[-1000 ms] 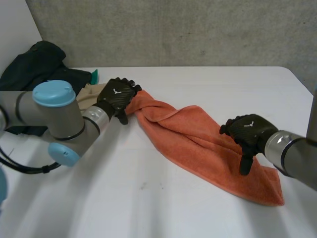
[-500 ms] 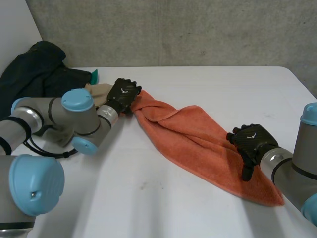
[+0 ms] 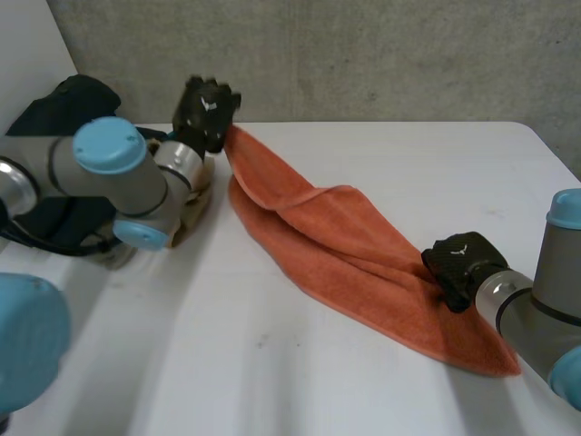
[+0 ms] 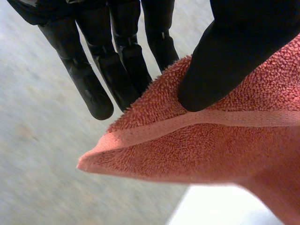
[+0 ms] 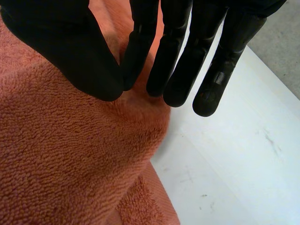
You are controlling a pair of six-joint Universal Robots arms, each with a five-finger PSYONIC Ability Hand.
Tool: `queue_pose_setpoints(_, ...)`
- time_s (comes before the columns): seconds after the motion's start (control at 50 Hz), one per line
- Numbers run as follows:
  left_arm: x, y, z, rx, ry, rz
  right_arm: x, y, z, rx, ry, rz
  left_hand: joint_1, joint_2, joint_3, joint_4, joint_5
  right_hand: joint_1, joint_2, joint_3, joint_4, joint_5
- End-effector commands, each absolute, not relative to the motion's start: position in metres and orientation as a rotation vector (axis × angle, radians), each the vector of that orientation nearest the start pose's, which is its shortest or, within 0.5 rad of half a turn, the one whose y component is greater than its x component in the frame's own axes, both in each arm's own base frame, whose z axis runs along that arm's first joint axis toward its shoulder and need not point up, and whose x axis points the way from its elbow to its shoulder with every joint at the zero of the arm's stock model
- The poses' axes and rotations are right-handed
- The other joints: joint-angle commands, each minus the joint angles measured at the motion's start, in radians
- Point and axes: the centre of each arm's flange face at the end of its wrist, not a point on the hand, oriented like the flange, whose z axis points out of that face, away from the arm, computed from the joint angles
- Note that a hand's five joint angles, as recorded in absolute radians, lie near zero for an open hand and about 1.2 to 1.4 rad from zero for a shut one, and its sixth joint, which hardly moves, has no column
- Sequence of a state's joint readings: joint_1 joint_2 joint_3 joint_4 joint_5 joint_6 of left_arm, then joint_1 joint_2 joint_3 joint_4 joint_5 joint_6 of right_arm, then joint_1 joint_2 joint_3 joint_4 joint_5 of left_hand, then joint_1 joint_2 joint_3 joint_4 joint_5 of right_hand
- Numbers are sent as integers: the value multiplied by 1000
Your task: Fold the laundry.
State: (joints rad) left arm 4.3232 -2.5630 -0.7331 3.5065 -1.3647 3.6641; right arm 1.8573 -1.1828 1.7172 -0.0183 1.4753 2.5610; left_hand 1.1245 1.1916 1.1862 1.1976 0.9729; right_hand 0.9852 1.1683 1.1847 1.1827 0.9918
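Towel [image 3: 345,245] in left hand [image 3: 204,111], right hand [image 3: 458,263]

The black left hand [image 3: 207,109] is lifting off the white table [image 3: 272,372] and pulling back toward its far edge. It is taking the pinched corner of the orange terry towel [image 3: 345,245] up with it. That bunched end is coming off the surface and stretching into a sloping band. The left arm is swinging round behind it. The black right hand [image 3: 458,263] is settling lower near the towel's other end, its fingers tucking in and pinching a fold against the thumb.
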Motion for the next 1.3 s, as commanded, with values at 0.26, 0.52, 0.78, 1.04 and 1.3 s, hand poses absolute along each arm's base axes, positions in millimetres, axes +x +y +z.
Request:
queue_pose_setpoints(0.26,-331,-355,324,964,1458,-2760,252,-163,166,-1448,2217,-1037,272,205,210,199,249,411,228,212,214,230)
queue_pose_setpoints(0.52,-315,-298,361,981,1409,-2804,219,-283,281,-828,2075,-1819,272,205,210,199,249,-659,-842,-858,-856,-840)
queue_pose_setpoints(0.78,-304,-230,392,1088,1276,-2902,258,-349,223,-943,2016,-1553,272,205,210,199,249,-811,-994,-1010,-1008,-992)
queue_pose_setpoints(1.04,-301,-225,394,1093,1264,-2905,325,-339,148,-1070,1915,-1231,272,205,210,199,249,-160,-343,-359,-357,-341)
queue_pose_setpoints(1.3,-299,-283,401,921,1254,-2860,297,-388,315,-766,1644,-2314,272,205,210,199,249,411,228,212,214,230)
